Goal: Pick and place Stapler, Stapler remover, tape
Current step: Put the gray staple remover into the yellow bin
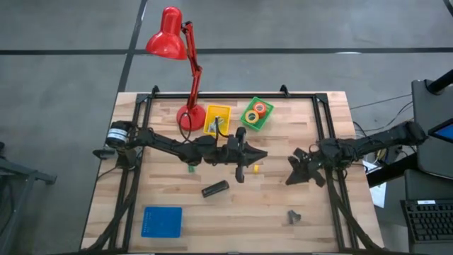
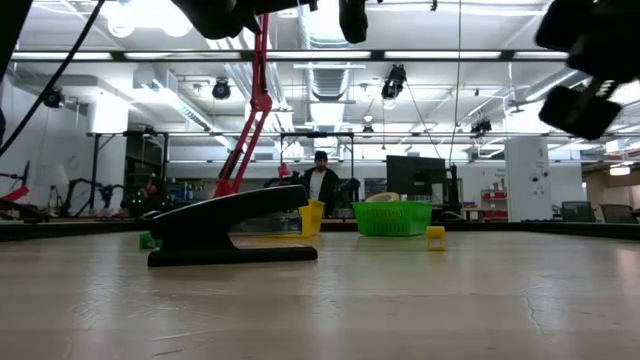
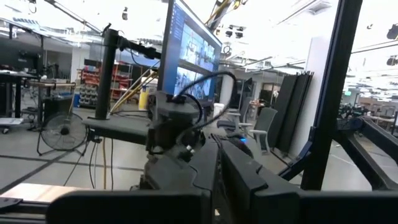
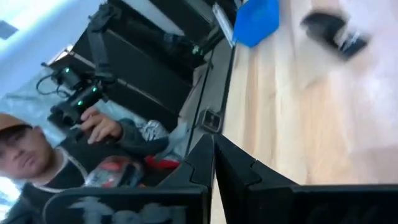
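The left gripper (image 1: 241, 172) is held above mid-table on an outstretched arm, its dark fingers (image 3: 239, 180) pressed together on nothing. The right gripper (image 1: 291, 177) is raised near the table's right side, likewise closed and empty. One small black oblong stapler (image 1: 215, 189) lies flat on the pale planked wooden table (image 1: 269, 212), just in front of the left gripper. One square blue bin (image 1: 161, 222), one yellow bin (image 1: 217, 118) and one green basket (image 1: 249, 124) holding two tape rolls (image 1: 256, 112) are seen.
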Tool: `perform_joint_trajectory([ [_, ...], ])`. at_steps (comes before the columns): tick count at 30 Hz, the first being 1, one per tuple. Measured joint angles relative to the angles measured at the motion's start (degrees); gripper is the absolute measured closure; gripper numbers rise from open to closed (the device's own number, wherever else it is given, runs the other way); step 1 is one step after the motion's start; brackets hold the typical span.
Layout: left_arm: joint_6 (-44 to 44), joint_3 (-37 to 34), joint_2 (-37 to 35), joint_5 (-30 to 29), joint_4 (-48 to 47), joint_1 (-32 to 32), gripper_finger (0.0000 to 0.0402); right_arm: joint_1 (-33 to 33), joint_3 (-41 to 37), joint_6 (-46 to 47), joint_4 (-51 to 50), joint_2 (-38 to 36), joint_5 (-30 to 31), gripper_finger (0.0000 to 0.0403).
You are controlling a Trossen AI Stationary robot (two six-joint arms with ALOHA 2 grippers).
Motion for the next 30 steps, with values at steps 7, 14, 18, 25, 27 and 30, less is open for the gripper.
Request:
perform_joint_trajectory([
  [7,-0.1,0.0,0.0,0.0,0.0,0.0,0.0378,14.1,0.7,12.6,-6.0,5.9,7.4,0.0390],
  [14,-0.5,0.0,0.0,0.0,0.0,0.0,0.0378,21.4,3.3,22.1,-7.4,15.3,8.6,0.0372],
  [18,-0.6,0.0,0.0,0.0,0.0,0.0,0.0378,23.0,5.2,22.7,-9.6,20.4,6.8,0.0340],
  [25,-1.1,-0.1,0.0,0.0,-0.4,0.0,0.0378,23.6,8.1,26.1,-11.4,30.2,2.5,0.0303],
  [27,-1.3,-0.2,0.0,0.0,-0.5,0.0,0.0378,23.8,9.4,26.2,-11.6,32.3,2.0,0.0288],
  [30,-1.3,-0.3,0.0,0.0,-0.5,0.0,0.0378,24.3,11.8,25.6,-13.8,34.7,1.0,0.0264],
])
